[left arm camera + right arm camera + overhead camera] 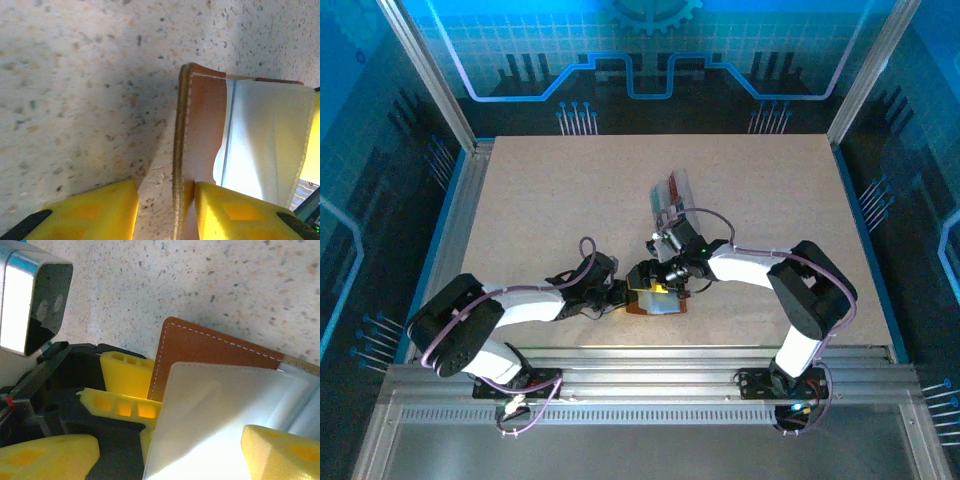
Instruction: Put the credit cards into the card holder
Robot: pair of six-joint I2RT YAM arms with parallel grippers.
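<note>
The left tool (165, 202) stood part-spread astride the raised brown cover of the card holder (202, 115). One yellow finger (235, 215) lay against the leather, while a strip of bare tabletop (75, 75) showed between the leather and the other finger, so it read as a loose straddle rather than a pinch. The cover's stitched edge ran straight up the frame from between the fingers, in line with the tool's reach, and the pale lining (265, 140) opened toward the right of the frame. The right tool (170, 440) was spread wide and held nothing, hovering close over that lining, which lay between its fingers. From above, the holder sat at lower centre, where both tools met, each about equally near. The left arm lay low and stretched rightward, and the right arm bent sharply at the elbow with its forearm pointing left. The credit cards seemed to sit in the clear tray (672, 200) just above centre, though they were too small to be sure. The coming insertion probably depended on the cover standing open toward the right tool.
</note>
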